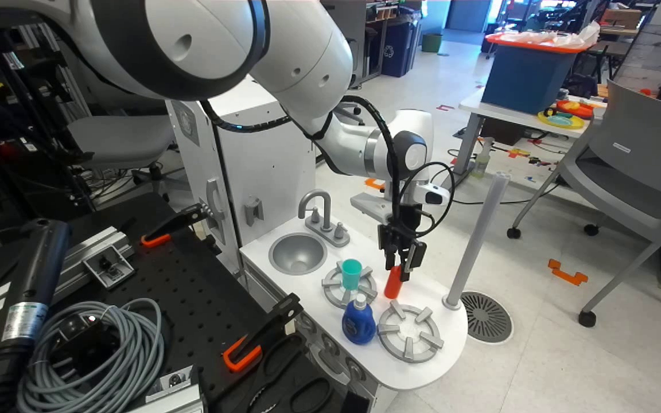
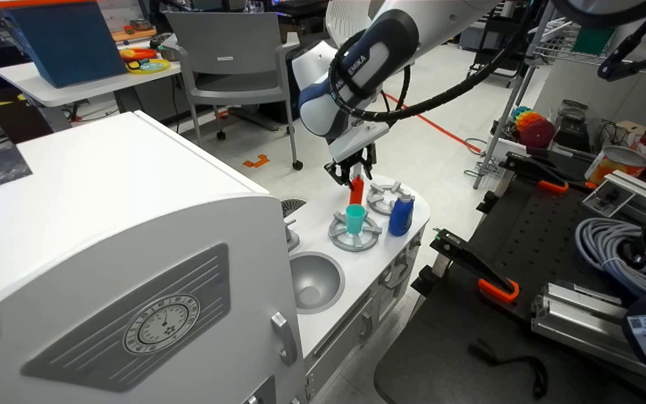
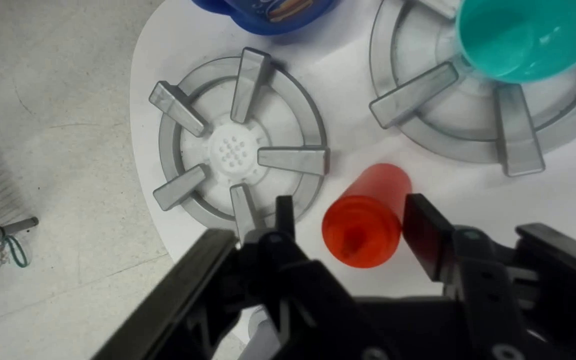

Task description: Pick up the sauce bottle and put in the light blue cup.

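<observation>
The red sauce bottle (image 1: 392,285) stands upright on the white toy-kitchen counter; it also shows in an exterior view (image 2: 357,193) and from above in the wrist view (image 3: 363,227). My gripper (image 1: 402,261) points down at the bottle's top. In the wrist view the gripper (image 3: 352,220) is open, with its fingers on both sides of the bottle. The right finger is close to or touching it; a gap shows at the left finger. The light blue cup (image 1: 352,273) stands upright on a grey burner beside the bottle, also seen in an exterior view (image 2: 355,217) and the wrist view (image 3: 528,40).
A deep-blue bottle (image 1: 359,322) stands near the cup at the counter's front edge. A second burner (image 3: 240,145) lies beside the red bottle. A grey post (image 1: 477,241) rises from the counter's end. A sink bowl (image 2: 316,281) and a faucet (image 1: 326,209) are at the other end.
</observation>
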